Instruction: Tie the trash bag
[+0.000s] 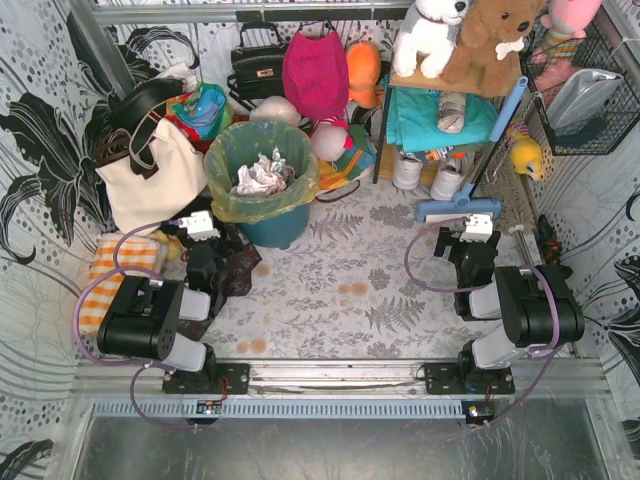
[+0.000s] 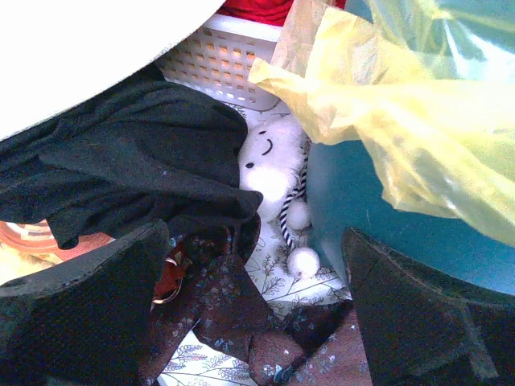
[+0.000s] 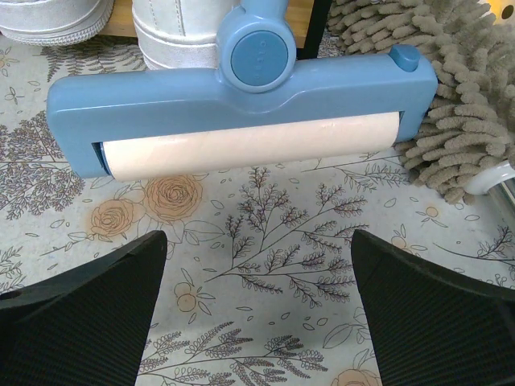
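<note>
The yellow-green trash bag [image 1: 262, 180] lines the teal bin [image 1: 275, 228] at the back left, its mouth open with crumpled white paper [image 1: 262, 176] inside. In the left wrist view the bag's folded-over rim [image 2: 402, 121] hangs over the teal bin wall [image 2: 362, 209]. My left gripper [image 1: 203, 232] is open and empty, low beside the bin's left side, above dark patterned cloth [image 2: 233, 314]. My right gripper [image 1: 478, 232] is open and empty, far right of the bin, over the floral floor facing a blue lint roller [image 3: 233, 112].
A cream tote bag [image 1: 150, 175] with dark straps stands left of the bin. Black cloth [image 2: 137, 169], a white basket [image 2: 217, 56] and a white plush toy [image 2: 269, 165] lie by the left gripper. White shoes [image 1: 425, 172], a shelf [image 1: 450, 110] with plush toys and a grey mop head [image 3: 442, 96] are on the right.
</note>
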`<state>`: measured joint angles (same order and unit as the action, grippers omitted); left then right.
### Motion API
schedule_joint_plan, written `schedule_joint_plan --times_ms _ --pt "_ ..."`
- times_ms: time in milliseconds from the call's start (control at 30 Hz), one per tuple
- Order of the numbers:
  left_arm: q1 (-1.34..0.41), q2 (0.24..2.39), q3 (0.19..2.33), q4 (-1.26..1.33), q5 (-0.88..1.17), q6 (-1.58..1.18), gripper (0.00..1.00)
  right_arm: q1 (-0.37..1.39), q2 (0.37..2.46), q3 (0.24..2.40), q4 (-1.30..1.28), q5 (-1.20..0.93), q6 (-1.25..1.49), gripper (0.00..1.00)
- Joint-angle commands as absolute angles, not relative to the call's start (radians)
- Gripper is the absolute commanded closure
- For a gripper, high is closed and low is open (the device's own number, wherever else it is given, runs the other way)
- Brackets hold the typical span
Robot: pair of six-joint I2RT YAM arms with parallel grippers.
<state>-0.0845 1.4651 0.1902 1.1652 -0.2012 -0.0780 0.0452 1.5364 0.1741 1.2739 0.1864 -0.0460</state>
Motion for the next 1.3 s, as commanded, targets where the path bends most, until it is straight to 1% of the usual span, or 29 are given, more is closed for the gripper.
schedule_joint_plan --times_ms 0,800,933,1133,1267 --pt "-0.084 1.468 0.209 1.219 -0.184 -0.083 0.02 0.041 1.542 0.189 1.321 0.18 -0.048 0.03" --pt "-0.076 1.47 0.215 1.208 -0.171 -0.091 0.02 0.041 1.54 0.191 1.311 0.179 -0.045 0.03" --pt "-0.078 1.449 0.217 1.194 -0.195 -0.085 0.02 0.041 1.526 0.189 1.313 0.198 -0.051 0.03" --pt "-0.097 1.281 0.256 0.957 -0.261 -0.102 0.02 0.041 1.324 0.259 1.014 0.196 -0.051 0.03" --pt "-0.113 1.157 0.269 0.767 -0.376 -0.148 0.02 0.041 1.175 0.292 0.857 0.184 -0.067 0.03"
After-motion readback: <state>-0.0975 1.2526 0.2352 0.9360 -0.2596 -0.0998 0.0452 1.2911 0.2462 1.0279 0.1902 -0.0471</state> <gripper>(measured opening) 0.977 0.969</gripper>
